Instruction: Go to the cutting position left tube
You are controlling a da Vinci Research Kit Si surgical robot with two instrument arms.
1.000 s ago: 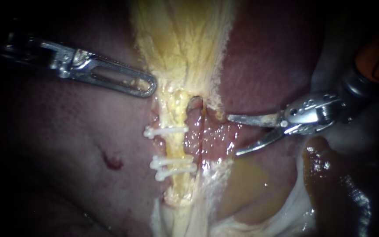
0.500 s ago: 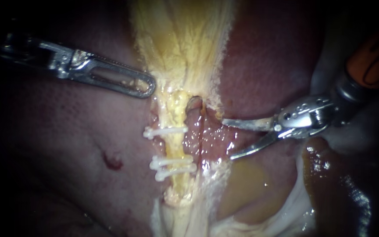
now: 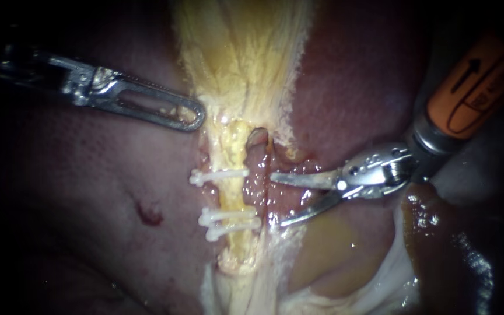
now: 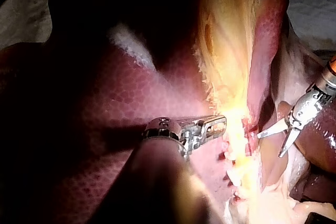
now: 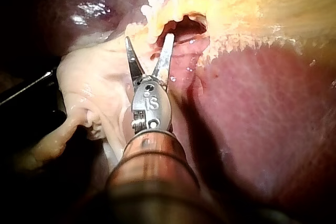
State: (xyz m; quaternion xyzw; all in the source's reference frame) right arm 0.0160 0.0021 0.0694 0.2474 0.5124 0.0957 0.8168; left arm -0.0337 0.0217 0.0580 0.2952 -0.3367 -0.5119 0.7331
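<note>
while the left instrument (image 3: 191, 115) sits apart on the tube's far side, the right instrument (image 3: 276, 199) aims two blades, spread wide and holding nothing, at the left tube (image 3: 233, 195). the yellow tube lies just ahead of the tips, crosswise to them, its bare stretch between the single clip (image 3: 220, 174) and the paired clips (image 3: 228, 223) facing the open gap; a reddish tube (image 3: 258, 175) stands between.

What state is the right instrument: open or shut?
Open. The right instrument shows a clear gap between its blades, with nothing gripped.
</note>
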